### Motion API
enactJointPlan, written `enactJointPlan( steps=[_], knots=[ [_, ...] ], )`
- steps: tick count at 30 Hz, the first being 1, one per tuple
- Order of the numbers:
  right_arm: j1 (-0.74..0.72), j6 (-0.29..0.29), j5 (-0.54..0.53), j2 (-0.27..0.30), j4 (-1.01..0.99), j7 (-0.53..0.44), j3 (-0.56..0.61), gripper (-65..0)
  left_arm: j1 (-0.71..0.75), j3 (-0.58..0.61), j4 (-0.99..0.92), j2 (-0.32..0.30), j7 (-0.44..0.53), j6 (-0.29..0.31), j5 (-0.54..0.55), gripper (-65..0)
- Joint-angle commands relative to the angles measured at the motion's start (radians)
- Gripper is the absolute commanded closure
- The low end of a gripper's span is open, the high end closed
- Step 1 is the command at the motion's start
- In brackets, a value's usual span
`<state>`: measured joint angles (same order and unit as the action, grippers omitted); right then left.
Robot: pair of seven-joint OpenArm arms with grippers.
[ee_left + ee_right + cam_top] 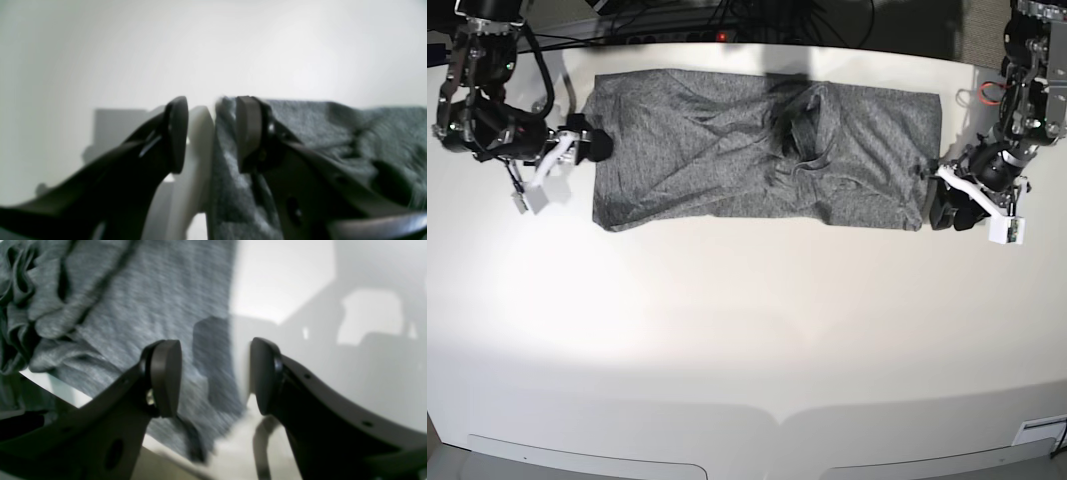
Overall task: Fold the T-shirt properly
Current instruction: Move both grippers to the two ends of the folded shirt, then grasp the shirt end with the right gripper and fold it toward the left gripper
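The heather-grey T-shirt [727,150] lies spread out along the far side of the white table [747,320], with bunched folds near its middle. My left gripper [949,210] is at the shirt's right edge, near its lower corner. In the left wrist view this gripper [211,133] is open, and the shirt's edge [333,126] stands between the jaws against one pad. My right gripper [597,145] is at the shirt's left edge. In the right wrist view it [216,373] is open and straddles the edge of the cloth [150,290] without gripping it.
Dark cables [757,20] run behind the table's far edge. A red and white cable [987,93] lies at the far right by the left arm. Bare white table stretches from the shirt to the front edge [747,420].
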<state>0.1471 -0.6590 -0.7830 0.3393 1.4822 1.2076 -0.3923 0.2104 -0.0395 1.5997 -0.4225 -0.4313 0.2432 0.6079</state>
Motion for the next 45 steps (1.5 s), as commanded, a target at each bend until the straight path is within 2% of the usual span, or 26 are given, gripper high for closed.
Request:
enactJointPlan(
  steps=[1,3,11,13,18,19,23,27,30,34,36,39,43,45],
  knots=[
    [-0.003,0.002,0.034,-0.003,0.007,0.008,0.015,-33.8,-0.011,-0.007,0.019,-0.013,0.006,0.023,0.022,-23.0],
    [-0.003,0.002,0.056,-0.026,0.007,0.005,0.047,-33.8,-0.011,-0.007,0.019,-0.013,-0.013,0.050,0.030,-23.0],
    [-0.003,0.002,0.077,-0.108,0.007,0.013,0.116,-33.3,-0.011,-0.007,0.019,-0.013,-0.026,0.050,0.029,-23.0],
    [-0.002,0.002,0.078,-0.122,0.007,0.013,0.117,-27.8,-0.011,-0.007,0.019,-0.013,-0.026,0.050,0.028,-23.0],
    [-0.003,0.001,0.158,-0.128,0.007,0.007,0.117,-1.6,-0.011,-0.007,0.019,-0.015,-0.049,0.050,0.028,-23.0],
    [-0.003,0.001,0.170,-0.127,0.009,0.003,0.117,0.0,-0.010,-0.007,0.019,-0.020,-0.049,0.050,0.029,-23.0],
    [-0.003,0.002,0.210,-0.105,0.043,-0.041,0.116,0.0,-0.008,-0.007,0.019,-0.065,-0.063,0.050,0.029,-23.0],
    [-0.003,0.002,0.208,-0.075,0.120,-0.039,0.098,0.0,0.006,-0.007,0.018,-0.108,-0.072,0.050,0.021,-22.9],
    [-0.003,0.003,0.208,-0.074,0.174,-0.034,0.090,0.0,0.046,-0.007,0.018,-0.109,-0.063,0.050,0.003,-22.9],
    [-0.003,0.012,0.193,-0.082,0.215,-0.020,0.092,0.0,0.134,-0.006,0.018,-0.101,0.029,0.050,-0.046,-23.0],
    [-0.003,0.021,0.145,-0.089,0.231,0.003,0.092,0.0,0.178,-0.006,0.018,-0.099,0.076,0.050,-0.058,-22.9],
    [-0.003,0.021,0.069,-0.102,0.260,0.042,0.092,0.0,0.219,-0.005,0.018,-0.065,0.093,0.064,-0.059,-22.9],
    [-0.003,0.025,-0.006,-0.146,0.335,0.087,0.095,0.0,0.235,-0.005,0.018,0.023,0.092,0.159,-0.062,-22.8],
    [-0.003,0.035,-0.014,-0.167,0.385,0.095,0.109,0.0,0.236,-0.005,0.018,0.069,0.092,0.177,-0.085,-22.8]
  ],
)
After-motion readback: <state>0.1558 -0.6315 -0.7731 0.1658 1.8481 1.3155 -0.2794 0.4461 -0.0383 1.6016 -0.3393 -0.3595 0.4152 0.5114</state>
